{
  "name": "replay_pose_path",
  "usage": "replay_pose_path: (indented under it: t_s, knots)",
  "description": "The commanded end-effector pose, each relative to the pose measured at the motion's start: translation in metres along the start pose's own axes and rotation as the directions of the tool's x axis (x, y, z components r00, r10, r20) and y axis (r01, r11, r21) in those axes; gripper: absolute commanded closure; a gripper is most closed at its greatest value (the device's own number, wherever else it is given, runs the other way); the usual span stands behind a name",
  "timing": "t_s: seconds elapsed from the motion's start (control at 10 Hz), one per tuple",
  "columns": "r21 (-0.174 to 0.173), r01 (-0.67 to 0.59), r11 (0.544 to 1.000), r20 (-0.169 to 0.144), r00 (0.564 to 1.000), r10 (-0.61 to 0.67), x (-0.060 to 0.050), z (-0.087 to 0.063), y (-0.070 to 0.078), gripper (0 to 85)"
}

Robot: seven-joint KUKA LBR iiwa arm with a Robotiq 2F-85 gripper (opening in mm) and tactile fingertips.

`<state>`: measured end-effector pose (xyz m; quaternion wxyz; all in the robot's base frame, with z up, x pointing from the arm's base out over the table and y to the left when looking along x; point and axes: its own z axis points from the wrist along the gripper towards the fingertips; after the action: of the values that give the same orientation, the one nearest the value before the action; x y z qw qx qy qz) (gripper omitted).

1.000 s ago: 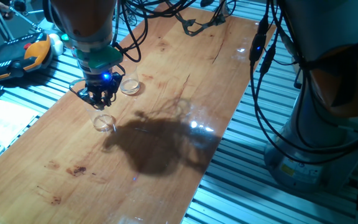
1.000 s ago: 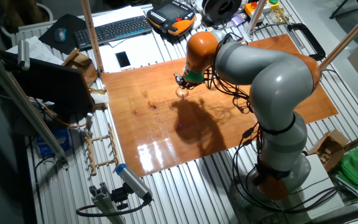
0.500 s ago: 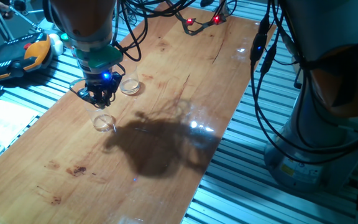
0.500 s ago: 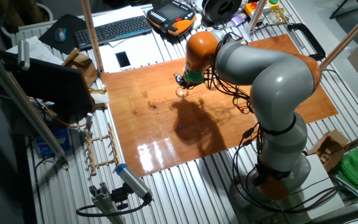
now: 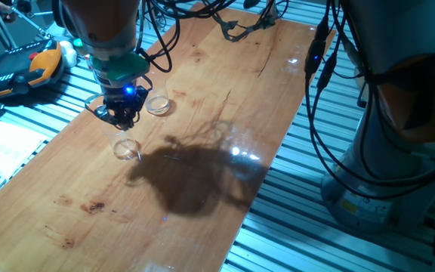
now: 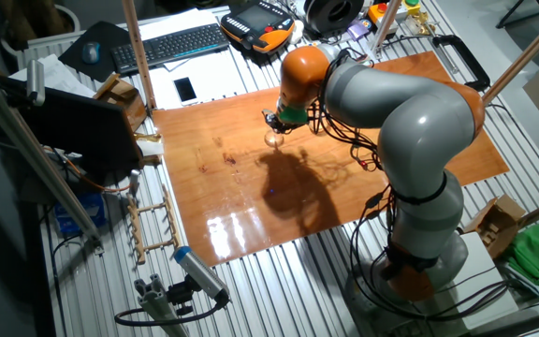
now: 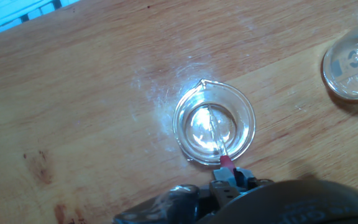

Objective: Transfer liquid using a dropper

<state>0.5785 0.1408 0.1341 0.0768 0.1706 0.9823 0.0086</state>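
Your gripper (image 5: 121, 121) hangs just above a small clear cup (image 7: 214, 124) on the wooden table (image 5: 202, 143), near its left edge in the one fixed view. In the hand view the fingers pinch the dropper (image 7: 217, 138) by its red end, and its thin clear stem points down into that cup, over the glinting liquid (image 7: 204, 127). You cannot tell whether the tip touches it. A second clear cup (image 5: 158, 104) stands just beside, farther along the table.
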Motion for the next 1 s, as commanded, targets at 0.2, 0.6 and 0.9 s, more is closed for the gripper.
replay_pose_path:
  t_s: [0.2,0.6,0.9]
  knots:
    - [0.002,0.002,1.000,-0.002,1.000,-0.002,-0.0002,-0.0004,0.0002,82.3]
    - [0.004,0.001,1.000,-0.003,1.000,-0.001,-0.0002,0.0000,0.0002,67.7]
    - [0.004,0.001,1.000,-0.003,1.000,-0.001,-0.0001,0.0000,0.0003,67.3]
